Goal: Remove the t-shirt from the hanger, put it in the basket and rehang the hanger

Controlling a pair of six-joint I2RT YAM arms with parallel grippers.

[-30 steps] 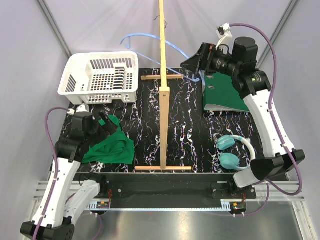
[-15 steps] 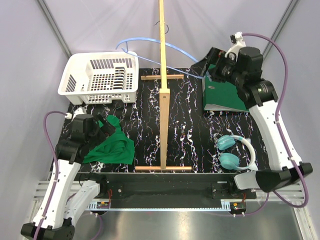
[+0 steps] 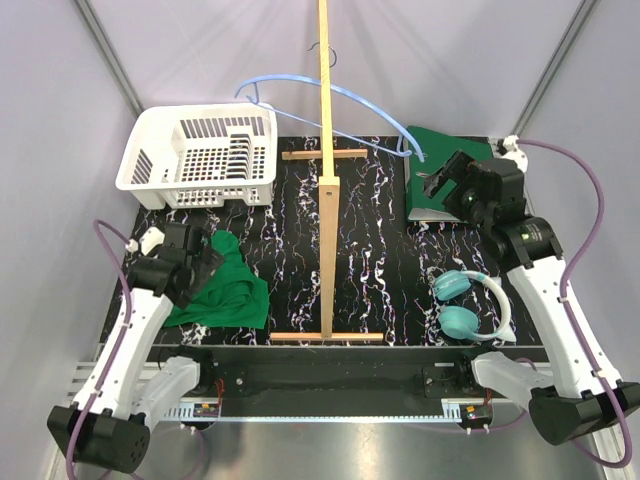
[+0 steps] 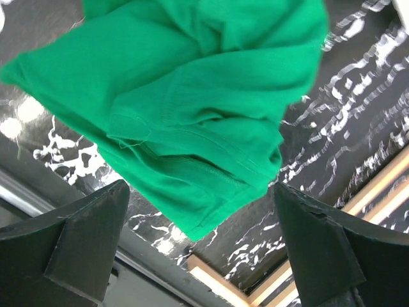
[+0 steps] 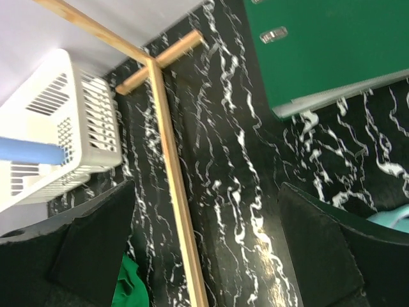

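T-shirt (image 3: 228,292) off, heaped soft and creased on the marbled tabletop (image 3: 380,260) at near left, below the left pincer (image 4: 201,192), jaws wide, holding nothing. Mid-frame, thin curved light-blue hanger (image 3: 360,100) bare on the wooden stand (image 3: 326,200) (smooth, rigid). Right pincer (image 5: 206,188) just pulled back from it, likewise gaping. Looks done.

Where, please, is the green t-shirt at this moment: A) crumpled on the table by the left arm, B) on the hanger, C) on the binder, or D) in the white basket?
A: the t-shirt lies bunched on the table beside the left gripper, while the hanger hangs bare.
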